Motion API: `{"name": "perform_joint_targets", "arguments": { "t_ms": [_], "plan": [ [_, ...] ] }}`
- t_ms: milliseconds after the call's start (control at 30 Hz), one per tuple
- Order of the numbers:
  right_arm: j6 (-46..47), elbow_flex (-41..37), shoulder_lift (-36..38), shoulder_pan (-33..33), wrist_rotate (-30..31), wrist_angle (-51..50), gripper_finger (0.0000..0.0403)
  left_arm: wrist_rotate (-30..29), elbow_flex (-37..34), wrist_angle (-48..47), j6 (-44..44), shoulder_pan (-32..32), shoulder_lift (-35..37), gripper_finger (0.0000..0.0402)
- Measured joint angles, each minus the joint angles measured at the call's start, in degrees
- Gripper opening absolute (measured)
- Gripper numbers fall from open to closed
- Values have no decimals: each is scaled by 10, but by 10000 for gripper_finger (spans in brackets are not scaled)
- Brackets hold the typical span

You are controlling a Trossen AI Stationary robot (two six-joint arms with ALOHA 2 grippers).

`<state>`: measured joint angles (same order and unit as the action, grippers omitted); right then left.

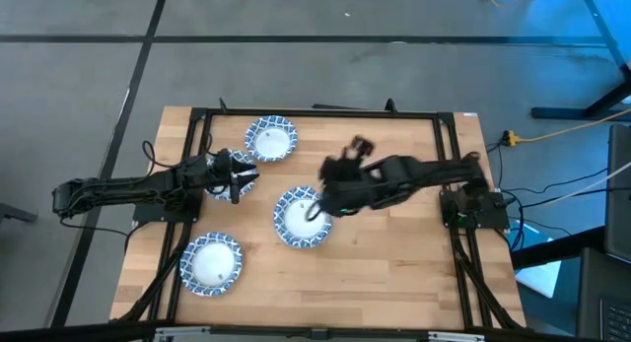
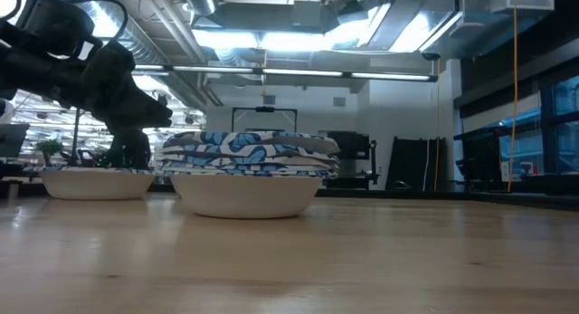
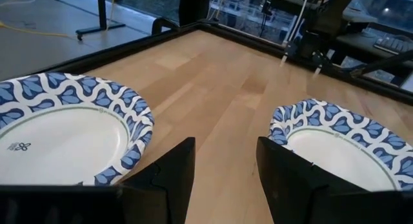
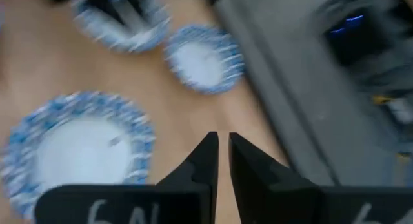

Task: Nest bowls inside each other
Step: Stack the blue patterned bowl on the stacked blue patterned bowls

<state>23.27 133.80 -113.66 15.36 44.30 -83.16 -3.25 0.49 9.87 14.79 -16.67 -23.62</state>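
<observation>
High view: 4 bowl spots on the table (image 1: 394, 243). 1 bowl (image 1: 270, 138) sits near the far edge, 1 bowl (image 1: 211, 263) near the front-left corner, a centre bowl (image 1: 301, 217) mid-table, and a 4th bowl (image 1: 232, 174) near the left edge, mostly covered by the left gripper (image 1: 240, 174). Left arm reaches in low from the left edge, stretched out flat. Its wrist view shows both fingers (image 3: 169, 175) spread, nothing between them, a bowl on each side.

Right arm comes from the right edge, bent at the elbow, blurred. Right gripper (image 1: 320, 206) hangs over the centre bowl's right rim. In its wrist view the fingers (image 4: 205, 161) stand almost together with a thin slit between, nothing pinched; whether they touch the bowl, cannot tell.

Low view: nearest bowl carries several nested rims (image 2: 249, 153), a stack. A dark arm shows above the bowl at left. Count in the stack can't be read.
</observation>
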Motion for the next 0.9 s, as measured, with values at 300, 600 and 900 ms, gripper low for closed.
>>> {"name": "perform_joint_targets", "arguments": {
  "t_ms": [300,600,900],
  "plan": [
    [152,-76,132,57,271,-61,38,-1,0,0,-2,0,0,160],
    [303,-404,281,71,308,17,38,-7,0,1,-3,-1,0,160],
    [233,-694,392,54,218,318,38,-50,0,2,-3,-1,0,160]
  ]
}}
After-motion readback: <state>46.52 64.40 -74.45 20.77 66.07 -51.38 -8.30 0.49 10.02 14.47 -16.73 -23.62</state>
